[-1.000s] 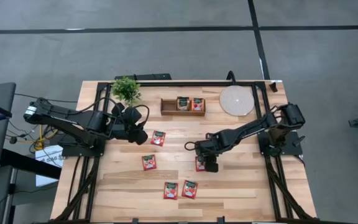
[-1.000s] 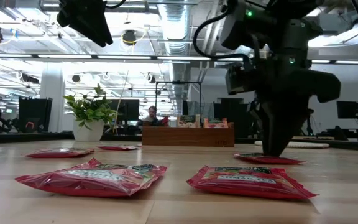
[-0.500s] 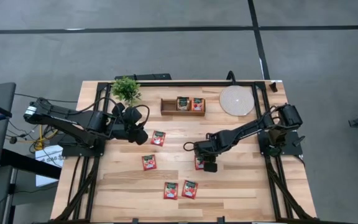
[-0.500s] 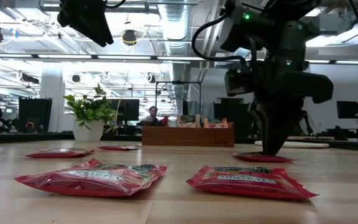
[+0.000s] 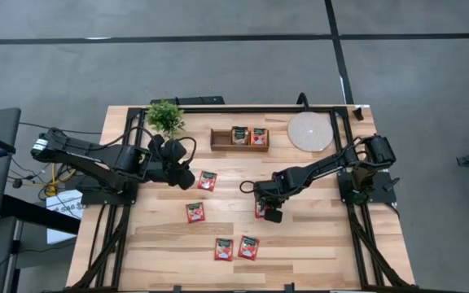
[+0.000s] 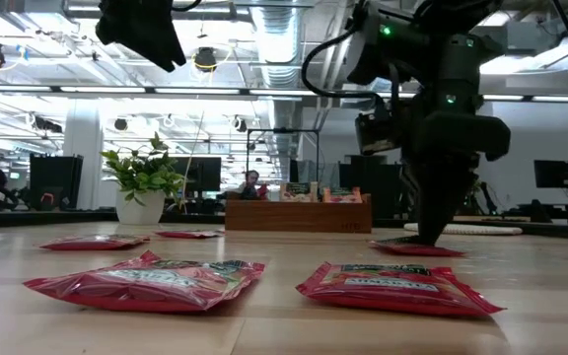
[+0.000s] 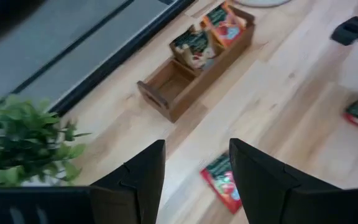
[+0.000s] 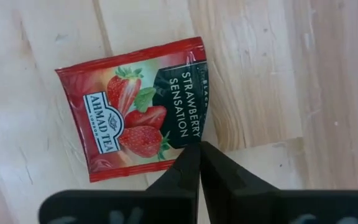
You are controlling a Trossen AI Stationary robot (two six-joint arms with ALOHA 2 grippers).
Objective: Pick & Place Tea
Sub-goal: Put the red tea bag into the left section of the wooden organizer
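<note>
A red strawberry tea packet (image 8: 135, 127) lies flat on the wooden table (image 5: 316, 244) near its middle, and my right gripper (image 8: 199, 163) stands over it, shut on its edge. The low view shows the same packet (image 6: 420, 249) on the table under my right gripper (image 6: 428, 235). My left gripper (image 7: 194, 180) hangs open and empty above the table's left part, near another packet (image 5: 208, 181). A wooden box (image 5: 239, 138) at the far middle holds two packets upright. My right gripper pinches the packet's dark-green end, at the edge near a corner (image 8: 193, 140), between its two fingertips. The fingers come from above, pointing down. The packet still lies flat on the table.
Three more red packets lie toward the near edge: one (image 5: 195, 212) and a pair (image 5: 223, 249), (image 5: 248, 247). A potted plant (image 5: 166, 118) stands at the far left and a round white disc (image 5: 310, 132) at the far right. A person sits in the room beyond (image 6: 252, 184).
My right gripper has shut its fingers on the packet's edge and has shifted a little toward the table's left. The packet stays on the table.
</note>
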